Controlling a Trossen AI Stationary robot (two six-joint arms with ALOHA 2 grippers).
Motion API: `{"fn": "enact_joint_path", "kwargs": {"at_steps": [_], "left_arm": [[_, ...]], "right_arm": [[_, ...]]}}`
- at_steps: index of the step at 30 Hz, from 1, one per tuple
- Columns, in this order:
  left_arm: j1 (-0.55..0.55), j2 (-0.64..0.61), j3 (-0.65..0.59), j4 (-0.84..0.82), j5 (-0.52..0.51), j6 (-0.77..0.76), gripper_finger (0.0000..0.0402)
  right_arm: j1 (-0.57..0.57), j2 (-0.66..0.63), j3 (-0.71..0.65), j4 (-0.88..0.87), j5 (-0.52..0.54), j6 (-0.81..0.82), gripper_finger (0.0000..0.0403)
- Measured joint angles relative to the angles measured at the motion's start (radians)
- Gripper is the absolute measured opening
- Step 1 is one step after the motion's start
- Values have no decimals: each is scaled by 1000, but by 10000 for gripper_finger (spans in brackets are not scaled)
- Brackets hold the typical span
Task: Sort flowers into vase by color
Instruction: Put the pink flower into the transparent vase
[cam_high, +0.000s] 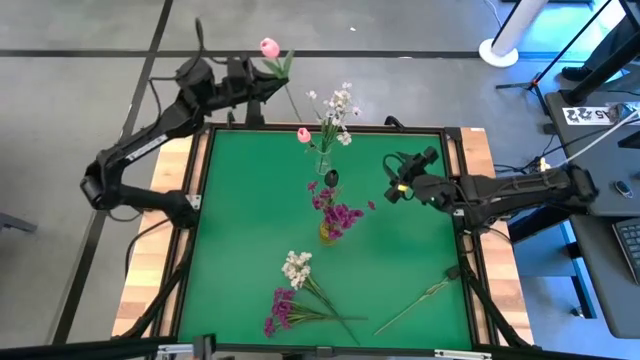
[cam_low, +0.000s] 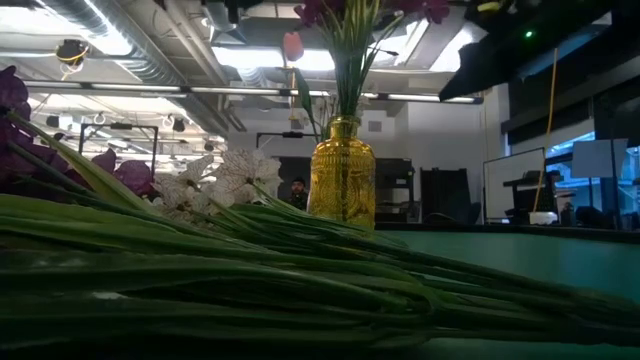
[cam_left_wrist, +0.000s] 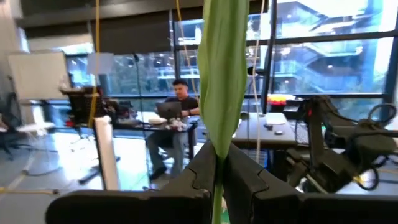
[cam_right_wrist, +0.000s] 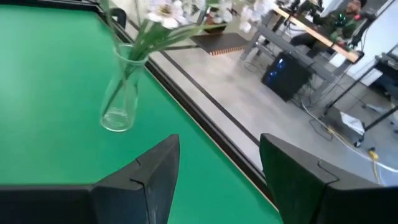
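We are pinching 1 pink tulip (cam_high: 269, 47) in our left gripper (cam_high: 262, 72); the thin stem risks slipping. Our right gripper (cam_high: 398, 186) is waiting open.

A: What's sitting around the table?
B: A white round stand base (cam_high: 497, 50) is standing on the grey floor (cam_high: 80, 100); a keyboard (cam_high: 629, 250) is lying on a side desk.
A: People?
B: One person (cam_left_wrist: 177, 115) is sitting at a laptop (cam_left_wrist: 166, 110), and a whiteboard (cam_left_wrist: 38, 74) is standing nearby.
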Motion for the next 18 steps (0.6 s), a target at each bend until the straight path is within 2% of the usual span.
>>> {"fn": "enact_joint_path", "kwargs": {"at_steps": [3, 9, 14, 18], "left_arm": [[40, 51, 0, 56, 78, -33, 14], [62, 176, 0, 154, 168, -63, 14], [62, 246, 0, 223, 254, -108, 14], [62, 270, 0, 229, 278, -109, 14]], "right_arm": [[-44, 0, 0, 1, -54, 2, 220], [-112, 0, 0, 3, -150, 2, 220], [-142, 0, 0, 3, -181, 2, 220], [-152, 0, 0, 3, -182, -3, 220]]}}
